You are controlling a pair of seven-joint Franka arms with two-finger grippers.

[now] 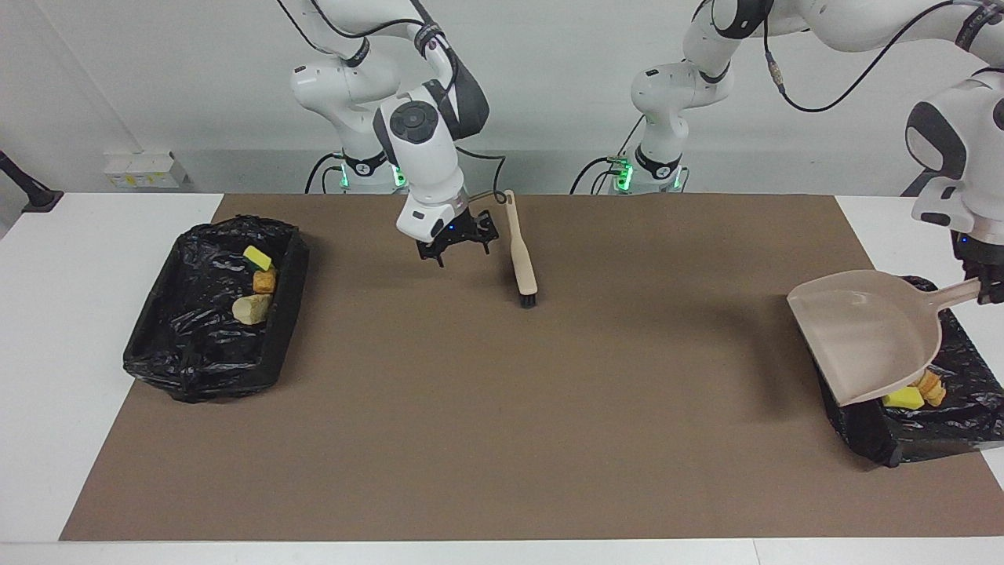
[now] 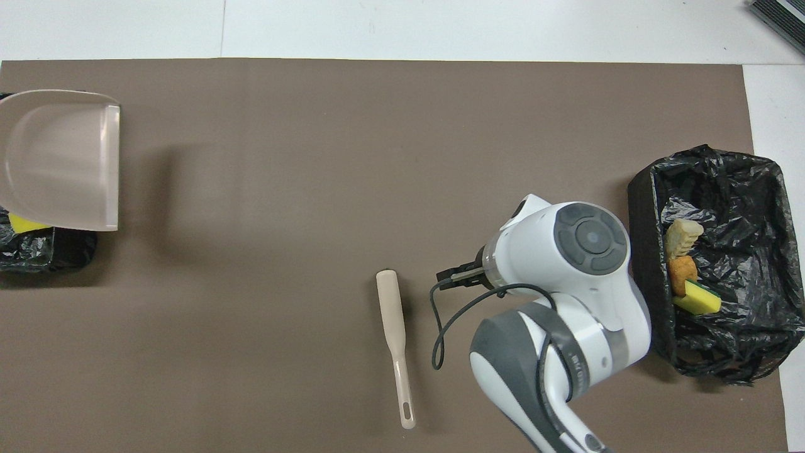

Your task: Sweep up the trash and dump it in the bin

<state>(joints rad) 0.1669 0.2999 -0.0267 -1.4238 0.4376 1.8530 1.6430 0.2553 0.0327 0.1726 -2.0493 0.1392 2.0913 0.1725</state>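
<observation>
At the right arm's end of the table, a bin lined with a black bag stands on the brown mat. Three bits of trash lie in a row in it, against the wall that faces the middle of the table. The green-and-yellow sponge lies nearest to the robots, the orange lump lies next to it, and the tan bread piece lies farthest from them. The right gripper hangs over bare mat between this bin and the brush. Its jaws are spread wide, it holds nothing, and it is near the brush handle but apart from it. The brush lies flat on the mat at mid-table, with its thin handle end toward the robots and its dark bristle end away from them. The dustpan is raised in the air over the second black-bagged bin, which stands at the left arm's end of the table. The straight lip of the dustpan points toward the middle of the table, and its handle points outward. The left gripper is over the outer part of that bin, with its jaws clamped narrow on the dustpan handle. The dustpan hides most of the inside of this bin. Two bits of trash show below the edge of the dustpan: a yellow sponge piece and, touching it, an orange croissant-like lump. It cannot be told what else lies in this bin.
</observation>
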